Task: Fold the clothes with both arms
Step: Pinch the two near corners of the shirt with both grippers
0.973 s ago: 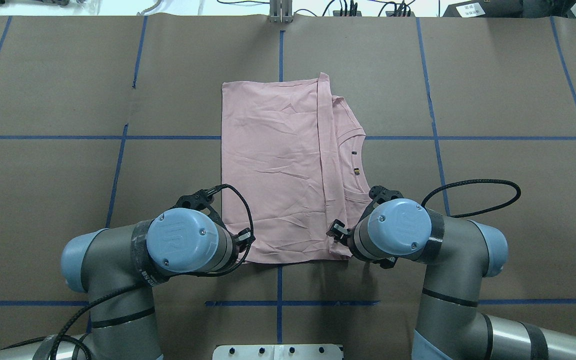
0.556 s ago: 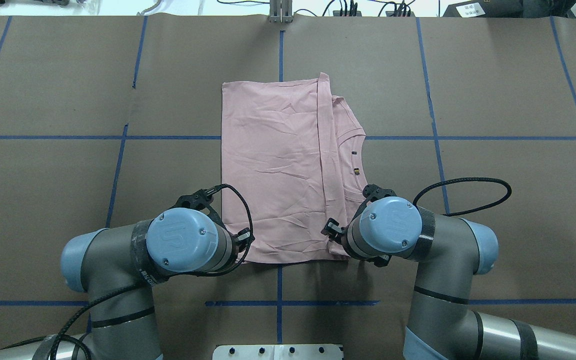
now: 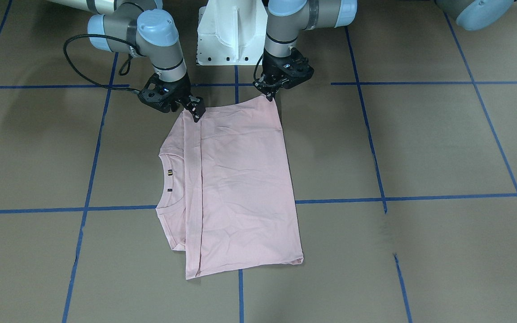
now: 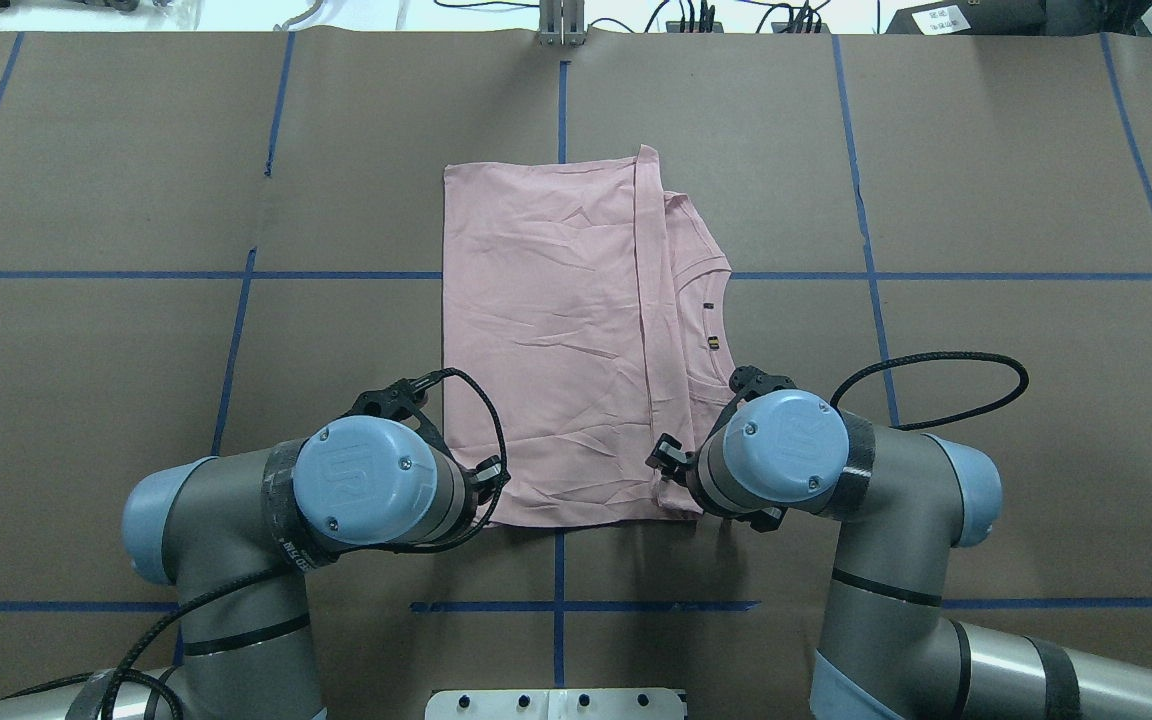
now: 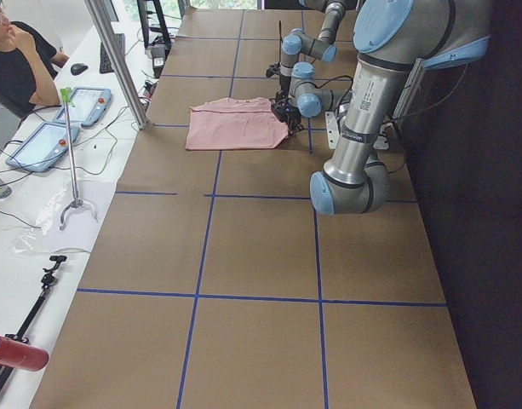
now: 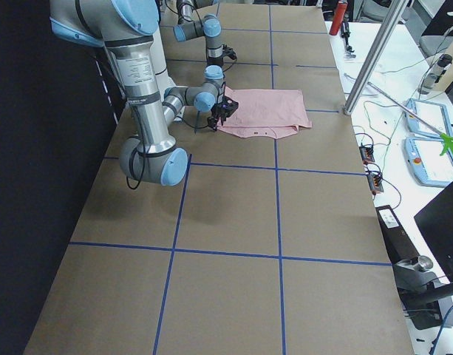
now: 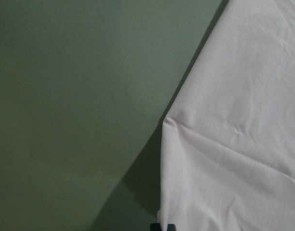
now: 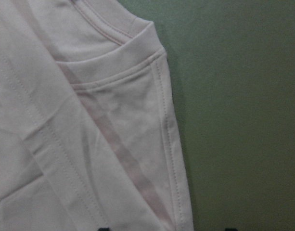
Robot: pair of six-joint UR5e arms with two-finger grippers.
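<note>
The pale pink T-shirt (image 4: 546, 340) lies folded crosswise on the brown table, plain side up, with its collar (image 3: 165, 179) toward my right arm. At the near corner of the fold, my left gripper (image 3: 269, 93) is shut on the cloth, and that corner (image 7: 185, 144) is raised a little over its shadow. My right gripper (image 3: 195, 112) stands open over the near shoulder corner (image 8: 152, 72). Its fingertips (image 8: 105, 228) show wide apart at the bottom of the right wrist view. From overhead both wrists (image 4: 366, 480) (image 4: 784, 447) cover most of the grippers.
The white pedestal (image 3: 229, 36) stands just behind the shirt's near edge. Blue tape lines (image 4: 866, 275) cross the table. A metal post (image 4: 561, 25) rises at the far edge. A person (image 5: 14, 60) sits by tablets (image 5: 52, 128) beyond the far side.
My right arm shifted slightly left toward the shirt's near corner, then eased back a little. The left arm and the shirt stayed still.
</note>
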